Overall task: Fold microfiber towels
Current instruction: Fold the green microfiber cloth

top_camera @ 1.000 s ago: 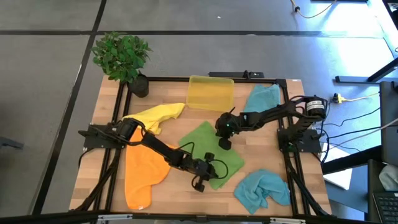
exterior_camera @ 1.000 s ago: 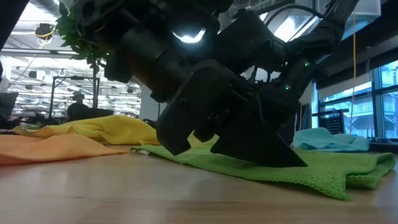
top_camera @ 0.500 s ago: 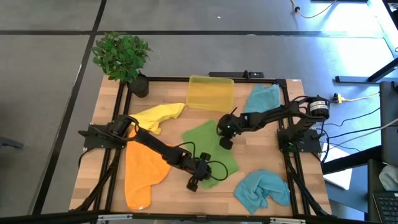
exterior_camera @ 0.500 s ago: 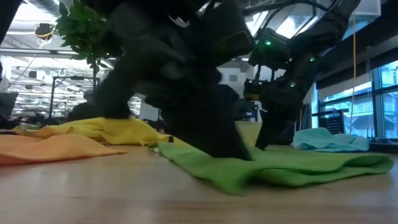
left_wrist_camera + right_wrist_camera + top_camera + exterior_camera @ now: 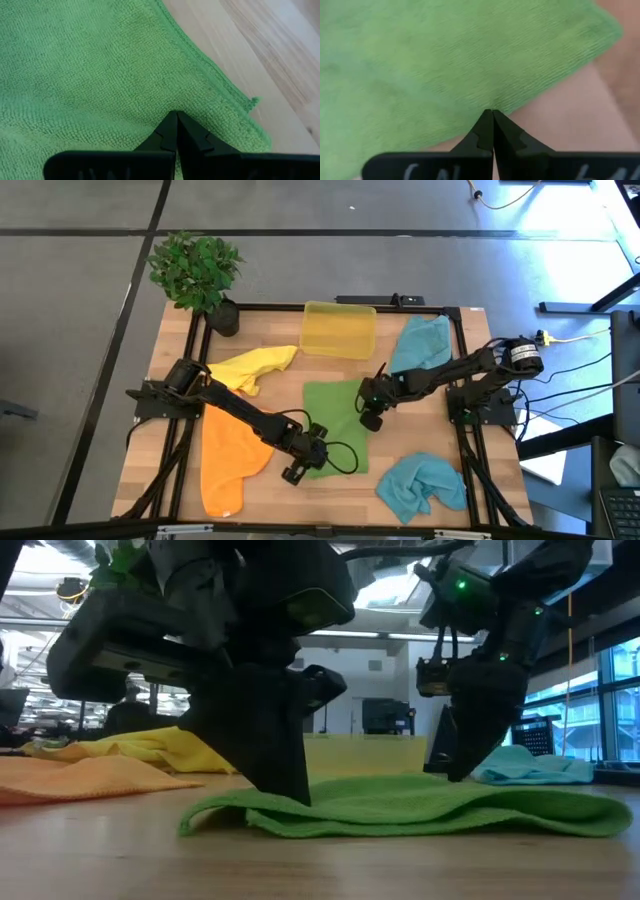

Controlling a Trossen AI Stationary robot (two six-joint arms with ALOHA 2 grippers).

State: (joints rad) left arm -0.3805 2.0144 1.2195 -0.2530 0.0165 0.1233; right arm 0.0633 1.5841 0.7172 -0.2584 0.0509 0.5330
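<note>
Green towel (image 5: 335,423) lies mid-table, folded once, both grippers, left (image 5: 297,471) and right (image 5: 372,420), pinched shut on its edges; yellow (image 5: 255,366), orange (image 5: 228,457) and two teal towels (image 5: 422,485) remain unfolded.

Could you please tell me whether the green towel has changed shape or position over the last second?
Yes. The green towel went from a wide diamond to a narrower upright rectangle, its right edge drawn left, away from the table frame's right rail.

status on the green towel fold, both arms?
Left gripper shut on green towel near its corner. Right gripper shut at its opposite edge. Towel lies doubled over on the table. Nothing in the way.
</note>
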